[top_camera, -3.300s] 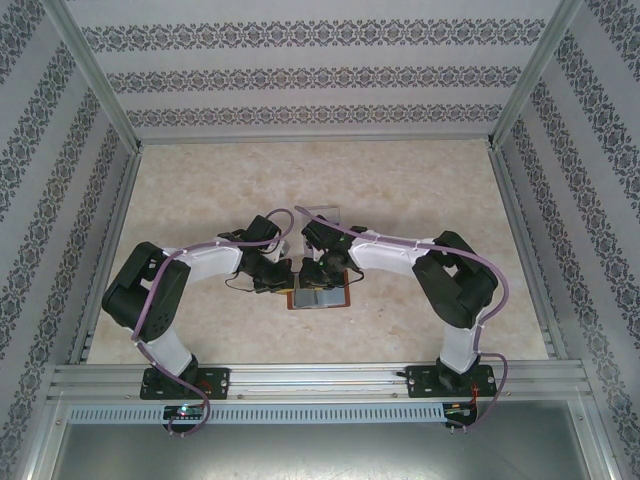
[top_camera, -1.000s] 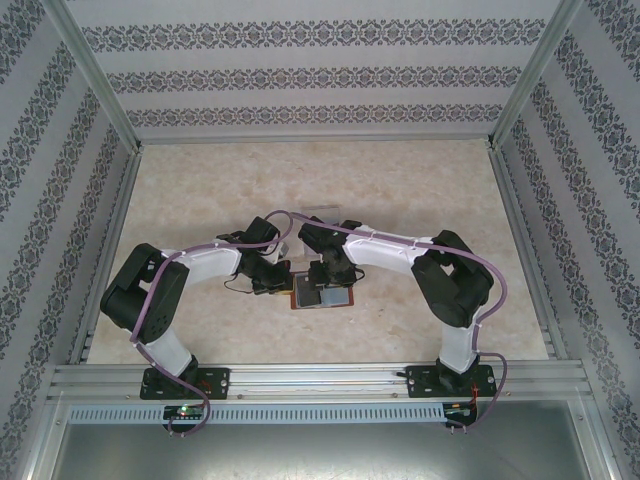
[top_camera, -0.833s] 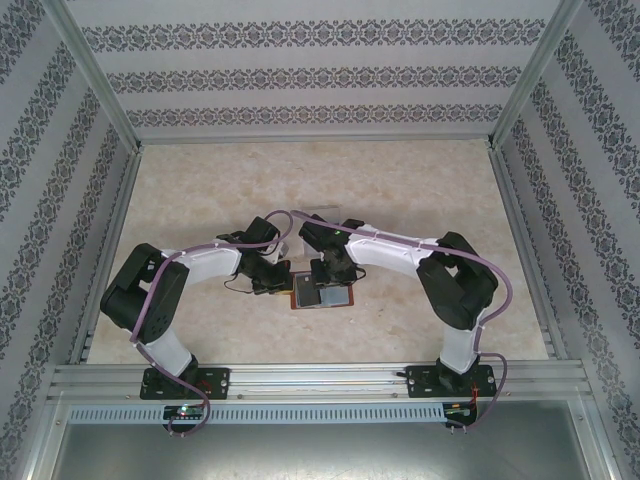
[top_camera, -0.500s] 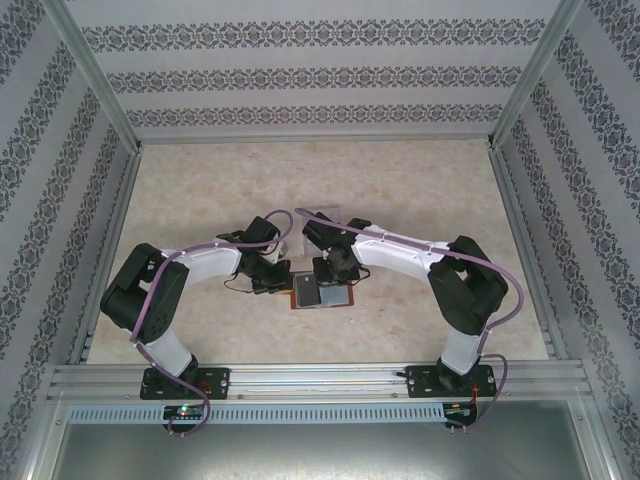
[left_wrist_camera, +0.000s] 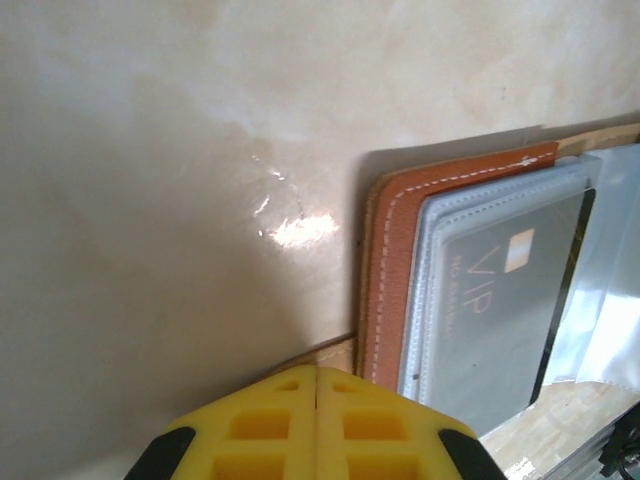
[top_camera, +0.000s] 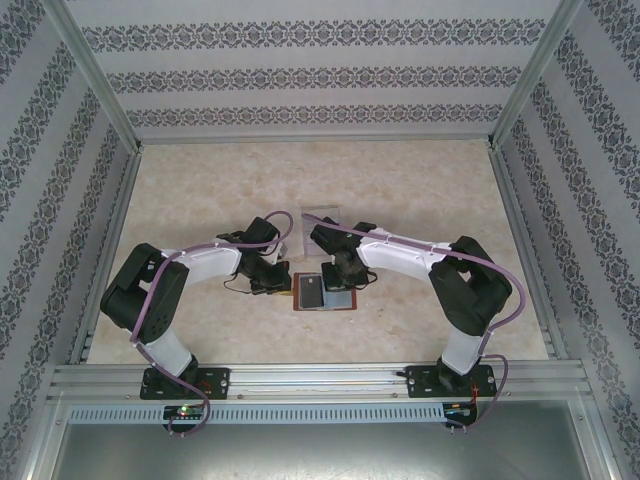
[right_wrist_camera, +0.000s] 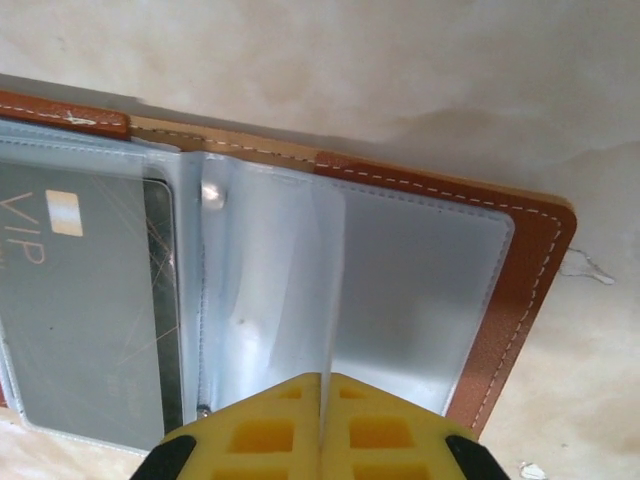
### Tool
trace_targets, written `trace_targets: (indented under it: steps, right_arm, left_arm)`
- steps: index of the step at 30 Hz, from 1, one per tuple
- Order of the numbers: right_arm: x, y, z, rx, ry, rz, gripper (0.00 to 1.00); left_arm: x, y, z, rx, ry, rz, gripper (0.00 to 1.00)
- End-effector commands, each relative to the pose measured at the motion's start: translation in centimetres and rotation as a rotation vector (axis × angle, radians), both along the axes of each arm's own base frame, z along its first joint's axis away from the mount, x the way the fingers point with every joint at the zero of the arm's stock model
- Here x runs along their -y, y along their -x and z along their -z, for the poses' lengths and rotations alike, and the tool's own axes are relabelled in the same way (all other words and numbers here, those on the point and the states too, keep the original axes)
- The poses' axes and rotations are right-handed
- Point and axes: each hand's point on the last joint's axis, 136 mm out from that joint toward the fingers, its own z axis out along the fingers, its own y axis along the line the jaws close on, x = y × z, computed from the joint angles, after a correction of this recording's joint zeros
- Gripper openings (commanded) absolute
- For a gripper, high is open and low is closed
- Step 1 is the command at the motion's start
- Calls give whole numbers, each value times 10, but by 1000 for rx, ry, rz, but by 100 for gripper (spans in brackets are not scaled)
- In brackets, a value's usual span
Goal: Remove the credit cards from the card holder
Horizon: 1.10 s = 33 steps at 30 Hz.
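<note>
The card holder (top_camera: pixel 337 301) lies open on the table, brown leather (right_wrist_camera: pixel 521 300) outside and pale clear sleeves inside. A dark grey credit card marked VIP (right_wrist_camera: pixel 78 300) sits in a sleeve on its left half, with one edge (right_wrist_camera: pixel 158 290) showing darker. My right gripper (right_wrist_camera: pixel 322 378) is shut on a clear sleeve page (right_wrist_camera: pixel 333 290) that stands upright over the right half. My left gripper (left_wrist_camera: pixel 317 368) is shut at the holder's left edge (left_wrist_camera: pixel 386 260), its tips over the tan strap tab (left_wrist_camera: pixel 338 352). From above, the left gripper (top_camera: pixel 277 283) and the right gripper (top_camera: pixel 344 277) flank the holder.
A clear plastic stand (top_camera: pixel 320 213) stands just beyond the two wrists. Metal frame rails (top_camera: pixel 110 260) and patterned walls (top_camera: pixel 320 75) enclose the pale marbled table (top_camera: pixel 420 190), which has free room to the far side and to the right.
The right gripper has shut on a clear sleeve page and shifted right with it, uncovering the dark card on the left half. The left arm has not moved.
</note>
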Motion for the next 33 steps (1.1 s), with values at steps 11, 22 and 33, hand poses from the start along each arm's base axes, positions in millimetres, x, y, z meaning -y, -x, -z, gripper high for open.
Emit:
trace_targets:
  steps: [11,22,33]
  right_arm:
    - [34,1,2,20,81,22,27]
    - [47,2,-2,26,40,75,44]
    - [33,7,14,-31,-117,127,38]
  left_arm:
    - [0,-2,-12,20,-21,22,2]
    - [8,-9,-31,50,4,28,3]
    - [33,-13,-44,65,50,62,4]
